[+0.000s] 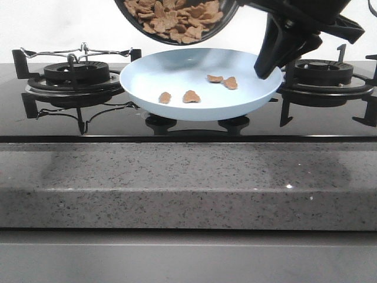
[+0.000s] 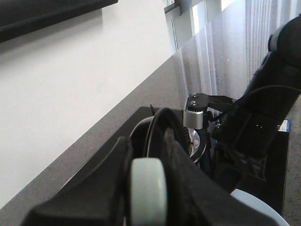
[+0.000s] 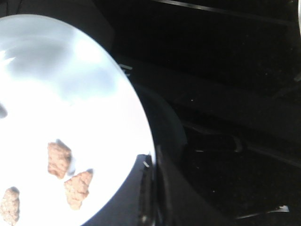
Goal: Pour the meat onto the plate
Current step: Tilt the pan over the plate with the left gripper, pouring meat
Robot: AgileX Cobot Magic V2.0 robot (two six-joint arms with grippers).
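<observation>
Counter edge [image 1: 188,171]: grey speckled stone, nearest of all, bare.
Cooktop [image 1: 59,127]: black glass just beyond the stone, with a left burner [image 1: 76,73] and a right burner [image 1: 323,72].
Plate [image 1: 194,115]: between the two burners, centre of the scene, tipped slightly up off the glass.
Meat on plate [image 1: 191,96]: four loose pieces, two on the near side, two touching each other further right.
Right gripper [image 1: 265,68]: reaching down from upper right, black finger at the plate's far right rim; clamped on the rim, only one finger showing against the rim in the right wrist view.
Pan [image 1: 131,19]: black, held high above the plate's far half, tilted with its lip toward the near side.
Meat in pan [image 1: 174,17]: most of the heap, crowded against the lowered lip, not yet fallen.
Left gripper [image 2: 148,188]: out of the front view; in its wrist view, closed tight on a pale-blue rounded bar, judged to be the pan handle [image 2: 148,207].
Step in hand: early in the pour, judged by so few pieces down.
Doing it well: steeper tilt by a slow wrist roll, lip kept over the plate's middle, no jerk that would scatter pieces onto the glass.
Risk: whole heap sliding at once and bouncing over the near rim.
</observation>
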